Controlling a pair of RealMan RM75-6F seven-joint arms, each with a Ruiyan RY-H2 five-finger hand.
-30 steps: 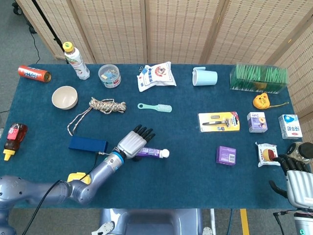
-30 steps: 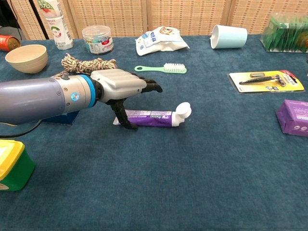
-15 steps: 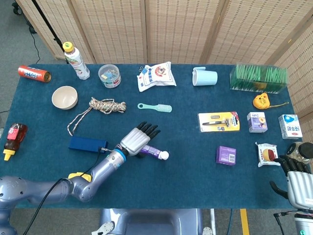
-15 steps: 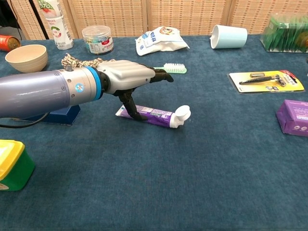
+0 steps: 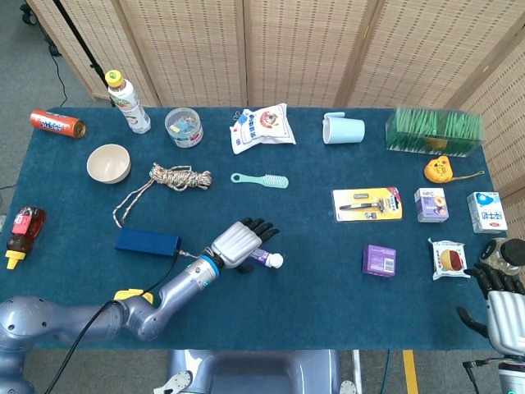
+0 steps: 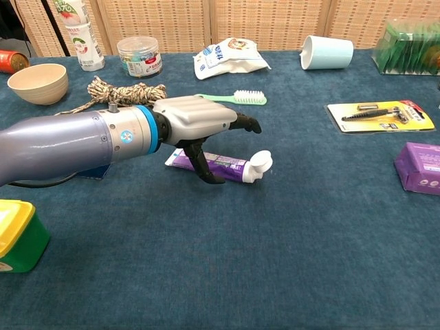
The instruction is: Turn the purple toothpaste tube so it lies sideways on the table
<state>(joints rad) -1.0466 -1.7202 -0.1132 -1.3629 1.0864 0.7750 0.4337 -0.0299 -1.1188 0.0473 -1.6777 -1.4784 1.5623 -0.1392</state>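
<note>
The purple toothpaste tube (image 6: 230, 165) lies flat on the blue table cloth, its white cap (image 6: 260, 163) pointing right and its tail to the left. My left hand (image 6: 198, 124) hovers over the tube's middle with fingers stretched out flat above it. The thumb (image 6: 206, 169) reaches down on the tube's near side and touches it. In the head view the left hand (image 5: 241, 245) hides most of the tube (image 5: 262, 257); only the cap end shows. My right hand (image 5: 502, 305) sits at the table's near right corner, holding nothing, far from the tube.
A blue box (image 5: 148, 241) lies left of my left hand and a yellow-green item (image 6: 17, 234) sits at the near left. A green toothbrush (image 6: 230, 97) and a rope coil (image 6: 124, 91) lie behind the hand. A purple box (image 6: 419, 167) and a razor pack (image 6: 381, 113) are to the right.
The left hand slid right along the tube toward the cap. The tube's tail swung a little away from me, then stayed put. The right hand barely moved.
</note>
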